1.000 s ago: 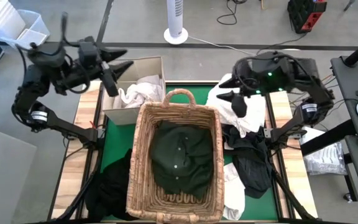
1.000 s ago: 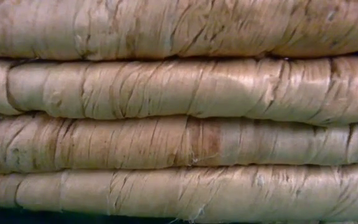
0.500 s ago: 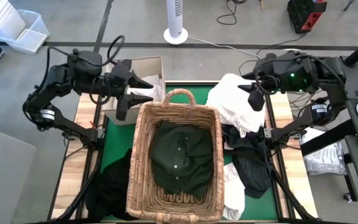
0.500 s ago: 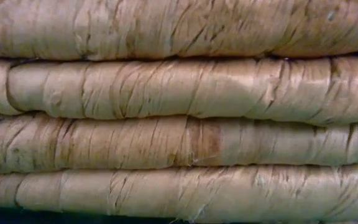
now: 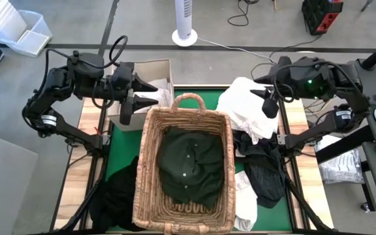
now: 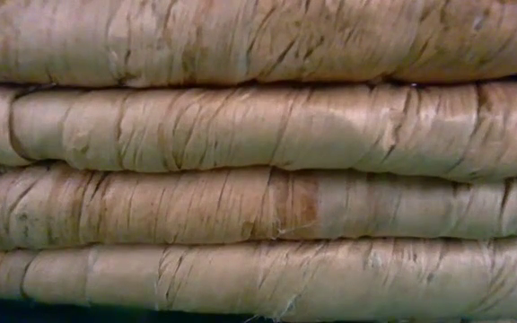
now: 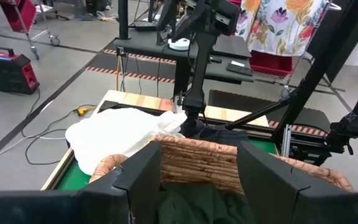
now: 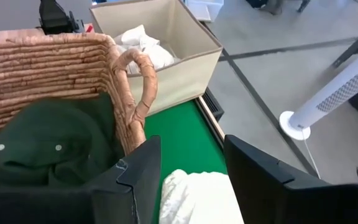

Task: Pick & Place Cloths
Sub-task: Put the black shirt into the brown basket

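A wicker basket (image 5: 183,166) stands mid-table and holds a dark green garment (image 5: 189,166). A white cloth (image 5: 243,108) is heaped on the mat by the basket's far right corner, lying partly over black cloths (image 5: 264,171). Another black cloth (image 5: 115,196) lies left of the basket, near side. My left gripper (image 5: 139,98) is open, above the basket's far left corner; its wrist view looks between the fingers (image 7: 197,155) at the green garment (image 7: 197,208). My right gripper (image 5: 266,101) hovers open over the white cloth (image 8: 194,198).
A beige fabric box (image 5: 142,78) with white cloths (image 8: 138,46) inside stands at the far left, behind my left gripper. The bright green mat (image 5: 119,153) covers the table. The basket's handle (image 5: 188,99) arches at its far rim. The low view is filled by the basket's wall (image 6: 258,161).
My left gripper has swung from the table's far left toward the basket's far left corner, turned toward it, and come lower. My right gripper has drawn back toward the table's right edge, uncovering more of the white cloth heap.
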`<action>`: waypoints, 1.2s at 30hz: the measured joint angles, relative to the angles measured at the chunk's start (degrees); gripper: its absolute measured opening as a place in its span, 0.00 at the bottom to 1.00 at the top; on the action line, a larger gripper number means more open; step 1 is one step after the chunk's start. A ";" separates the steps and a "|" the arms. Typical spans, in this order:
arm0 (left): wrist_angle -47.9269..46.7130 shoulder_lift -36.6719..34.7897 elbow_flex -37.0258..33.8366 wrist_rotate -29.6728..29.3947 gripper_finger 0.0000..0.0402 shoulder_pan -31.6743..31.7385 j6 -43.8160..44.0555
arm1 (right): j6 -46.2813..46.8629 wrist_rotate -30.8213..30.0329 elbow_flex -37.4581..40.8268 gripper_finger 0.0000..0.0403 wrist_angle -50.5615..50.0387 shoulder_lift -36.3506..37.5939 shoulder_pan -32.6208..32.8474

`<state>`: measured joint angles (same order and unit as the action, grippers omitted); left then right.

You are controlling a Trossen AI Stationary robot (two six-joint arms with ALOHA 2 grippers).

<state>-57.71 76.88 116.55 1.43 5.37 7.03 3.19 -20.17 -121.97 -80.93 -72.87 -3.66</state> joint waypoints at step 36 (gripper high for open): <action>-32.34 -0.57 -0.08 16.40 0.47 -1.50 26.85 | 9.00 -0.01 40.15 0.38 21.07 15.88 0.00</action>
<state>-90.06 76.31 116.47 17.83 3.86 33.88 12.19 -20.18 -81.82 -59.87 -56.99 -3.66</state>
